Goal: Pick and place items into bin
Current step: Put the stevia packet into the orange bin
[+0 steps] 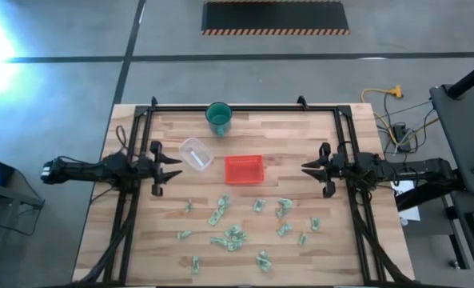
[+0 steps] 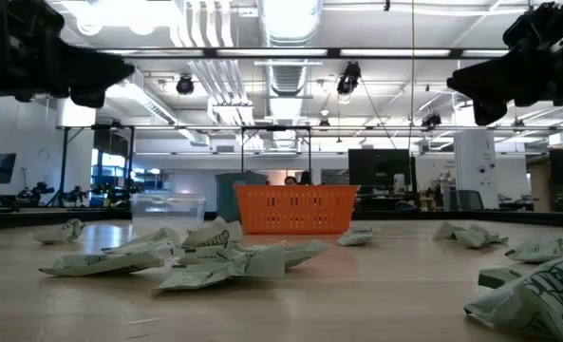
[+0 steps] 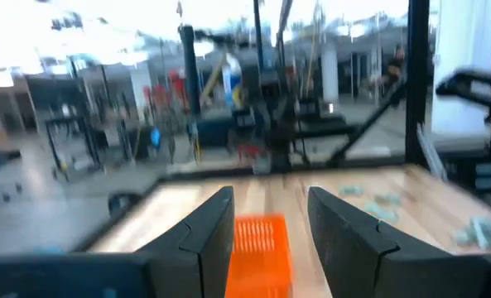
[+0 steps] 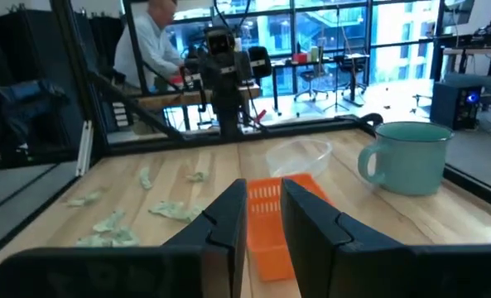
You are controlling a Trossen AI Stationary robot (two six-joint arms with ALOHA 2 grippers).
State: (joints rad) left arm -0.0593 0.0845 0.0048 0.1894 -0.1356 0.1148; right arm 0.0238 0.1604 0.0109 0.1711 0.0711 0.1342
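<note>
- The left gripper (image 1: 175, 166) hovers above the bench's left side, its jaws parted with a clear gap and nothing between them; in the left wrist view the gripper (image 3: 270, 228) points at the bin across the boards.
- The right gripper (image 1: 308, 167) hovers over the bench's right side, its jaws set to a narrower gap, also empty; the right wrist view shows the gripper (image 4: 264, 215) aimed at the same bin.
- The bin (image 1: 243, 170), a shallow red tray, sits near the middle of the bench (image 1: 141, 240), between the 2 grippers and touching neither.
- The items (image 1: 235, 237), small pale-green crumpled pieces, lie scattered over the bench's near half, apart from the bin.
- A clear oblong container (image 1: 195, 152) lies just left of the bin; a green cup (image 1: 219, 118) stands behind it near the far edge.
- The bench is pale wooden boards with a dark frame.
- Beyond it, in the right wrist view, a person (image 4: 151, 41) bends over a table in a room with large windows.
</note>
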